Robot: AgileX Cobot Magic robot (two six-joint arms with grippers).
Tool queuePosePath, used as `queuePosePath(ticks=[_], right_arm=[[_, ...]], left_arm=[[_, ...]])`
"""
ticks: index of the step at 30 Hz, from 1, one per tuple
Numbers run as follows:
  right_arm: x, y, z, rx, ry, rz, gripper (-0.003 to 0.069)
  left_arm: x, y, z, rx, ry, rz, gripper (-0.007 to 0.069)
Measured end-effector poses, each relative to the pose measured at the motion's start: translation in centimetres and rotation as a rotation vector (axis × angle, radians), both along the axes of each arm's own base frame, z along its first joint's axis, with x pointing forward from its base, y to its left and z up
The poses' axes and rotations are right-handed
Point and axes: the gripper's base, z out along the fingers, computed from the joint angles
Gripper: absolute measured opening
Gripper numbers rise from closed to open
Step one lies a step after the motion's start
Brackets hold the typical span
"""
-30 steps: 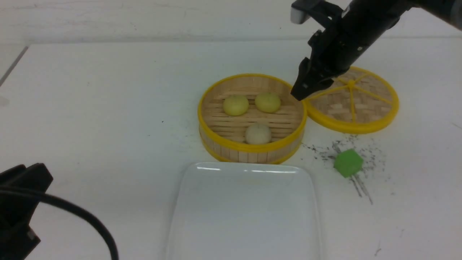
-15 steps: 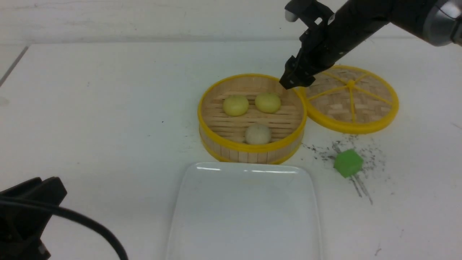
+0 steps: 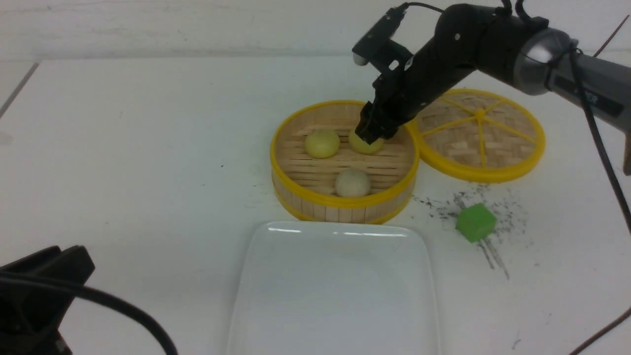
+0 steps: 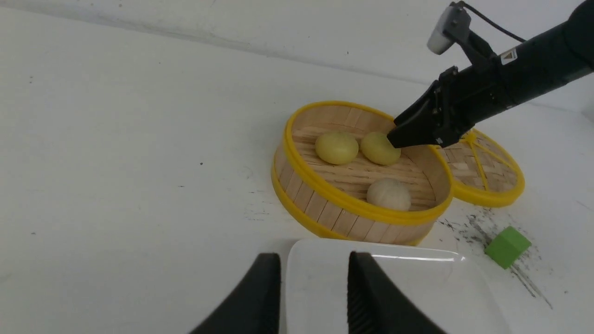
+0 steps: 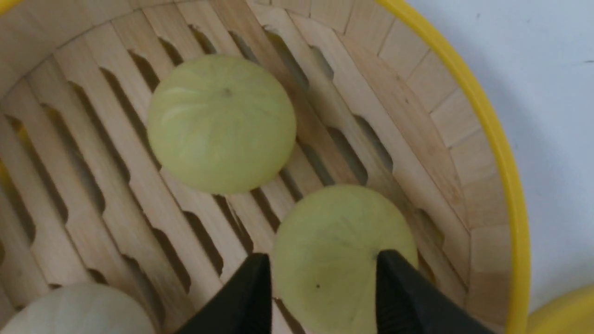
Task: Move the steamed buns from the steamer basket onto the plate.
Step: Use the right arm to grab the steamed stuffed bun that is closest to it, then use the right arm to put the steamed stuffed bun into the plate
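Observation:
The steamer basket (image 3: 345,201) stands mid-table and holds three steamed buns: a yellow one (image 3: 322,143), a second yellow one (image 3: 368,147) to its right, and an off-white one (image 3: 352,182) nearer me. My right gripper (image 3: 373,135) is open and reaches down into the basket. In the right wrist view its fingers (image 5: 322,260) stand on either side of the right yellow bun (image 5: 334,232), just over it. The white plate (image 3: 335,296) lies empty in front of the basket. My left gripper (image 4: 314,262) is open and empty, held above the table to the left of the plate.
The flat woven lid (image 3: 480,133) with yellow spokes lies against the basket's right side. A green cube (image 3: 475,222) sits on dark scuff marks, right of the plate. My left arm's cable (image 3: 123,305) shows at the bottom left.
My right gripper has moved left from the lid's edge and down into the basket, onto the right yellow bun. The buns have not moved. The left arm shifted slightly.

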Motion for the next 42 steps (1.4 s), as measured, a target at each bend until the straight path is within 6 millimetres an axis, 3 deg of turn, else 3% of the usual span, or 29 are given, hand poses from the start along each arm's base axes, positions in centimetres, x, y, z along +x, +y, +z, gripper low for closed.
queuePosePath(ticks=[7,16,25,29,36,42], right_arm=[[-0.1,0.0,0.0,0.004,0.029,-0.006,0.0265],[-0.4,0.0,-0.6,-0.006,0.076,-0.002,0.0262],[0.1,0.2,-2.3,-0.014,0.09,-0.004,0.0258],[0.6,0.3,-2.9,-0.008,0.064,-0.015,0.0218],[1.0,0.3,-2.6,0.008,0.005,-0.03,0.0004],[1.0,0.2,-2.3,-0.001,-0.003,-0.027,0.0001]], left_arm=[[0.0,0.0,0.0,0.0,0.004,-0.004,0.024],[0.0,0.0,0.0,0.0,0.004,-0.004,0.024],[0.0,0.0,0.0,0.0,0.004,-0.004,0.024],[0.0,0.0,0.0,0.0,0.004,-0.004,0.024],[0.0,0.0,0.0,0.0,0.004,-0.004,0.024],[0.0,0.0,0.0,0.0,0.004,-0.004,0.024]])
